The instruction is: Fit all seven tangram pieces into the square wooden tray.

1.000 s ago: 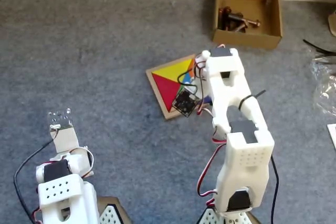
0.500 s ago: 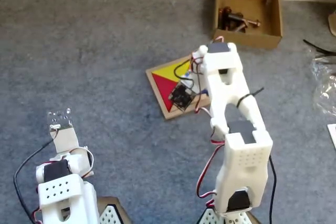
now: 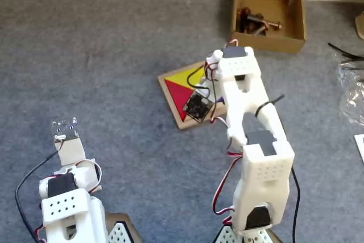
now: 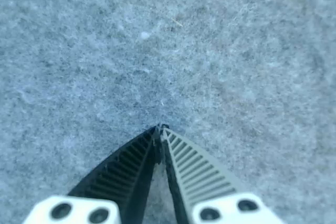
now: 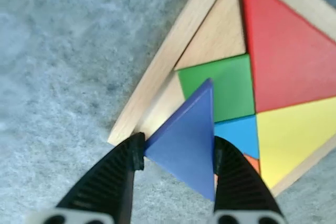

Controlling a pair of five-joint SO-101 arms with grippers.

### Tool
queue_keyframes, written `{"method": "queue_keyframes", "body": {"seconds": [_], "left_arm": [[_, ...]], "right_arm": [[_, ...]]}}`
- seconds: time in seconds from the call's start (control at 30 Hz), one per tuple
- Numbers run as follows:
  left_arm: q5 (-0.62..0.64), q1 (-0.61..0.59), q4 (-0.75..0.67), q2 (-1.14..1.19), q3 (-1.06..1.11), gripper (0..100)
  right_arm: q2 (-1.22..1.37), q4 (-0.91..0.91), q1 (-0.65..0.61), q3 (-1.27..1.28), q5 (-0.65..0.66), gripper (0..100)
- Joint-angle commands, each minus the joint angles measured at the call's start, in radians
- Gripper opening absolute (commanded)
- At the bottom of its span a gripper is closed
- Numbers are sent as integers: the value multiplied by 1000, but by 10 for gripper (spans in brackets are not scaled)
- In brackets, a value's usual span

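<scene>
At the tray's corner, right gripper [image 5: 178, 148]: clamped on a dark blue triangle [image 5: 186, 137], one finger on each side of it.
Dark blue triangle: its point lies over the green square [image 5: 226, 85], and its wide end reaches out past the tray's corner above the carpet. Whether it rests on the tray or is held just above it cannot be told.
Wooden tray [image 5: 173, 40]: lies on the grey carpet [image 3: 102, 49] near the middle of the table, turned at an angle, with the right arm [image 3: 250, 106] reaching over its right side.
Pieces in the tray: a red triangle [image 5: 283, 56] and a yellow triangle [image 5: 294, 135] meet edge to edge. The green square touches the red triangle, and a light blue piece [image 5: 236, 135] sits against the green square and the yellow triangle. A sliver of an orange piece [image 5: 253, 163] shows just beside the gripper finger.
Bare tray floor: a triangular patch of plain wood [image 5: 218, 35] lies between the rim, the red triangle and the green square.
Left gripper [image 4: 160, 129]: fingertips pressed together with nothing between them, above bare carpet, well apart from the tray.
Cardboard box [image 3: 267, 15]: sits beyond the tray at the table's far edge, with small brownish items inside.
</scene>
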Motion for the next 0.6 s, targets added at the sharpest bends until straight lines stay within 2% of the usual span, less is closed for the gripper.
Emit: {"method": "queue_keyframes", "body": {"seconds": [0.0, 0.13, 0.57], "left_arm": [[8, 31, 11, -4, -1, 5], [8, 31, 11, -4, -1, 5], [8, 31, 11, -4, -1, 5]], "right_arm": [[-19, 10, 28, -51, 9, 101], [-19, 15, 35, -51, 12, 142], [-18, 42, 31, -33, 12, 128]]}}
